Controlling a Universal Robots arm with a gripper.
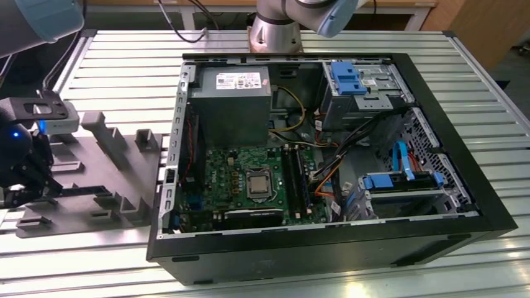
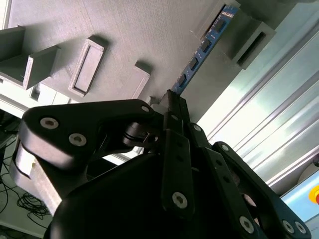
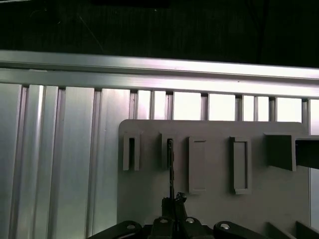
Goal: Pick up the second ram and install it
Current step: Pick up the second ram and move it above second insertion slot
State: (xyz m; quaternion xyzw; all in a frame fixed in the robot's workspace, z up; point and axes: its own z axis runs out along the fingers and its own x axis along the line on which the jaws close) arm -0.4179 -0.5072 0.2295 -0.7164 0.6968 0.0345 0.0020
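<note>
End effector (image 2: 172, 99) closed on one end of the memory stick (image 2: 204, 47), over the grey tray (image 2: 124, 30).

In the second wrist view the black fingers (image 2: 175, 149) are drawn together with almost no gap, pinching the near end of the stick. The stick stands on its long edge and runs straight away from them, its blue-green board edge and dark chips showing and its far end beside a raised block of the tray. In the first wrist view the stick is edge-on, a thin dark line from the fingertips to one narrow slot in the tray's row. In the exterior view the end effector is at the exterior view's far left, over the tray's outer edge. The tray lies on the slatted metal table (image 1: 124, 62) just beside the open computer case (image 1: 331, 248), so the stick is well apart from the green board inside the case.
</note>
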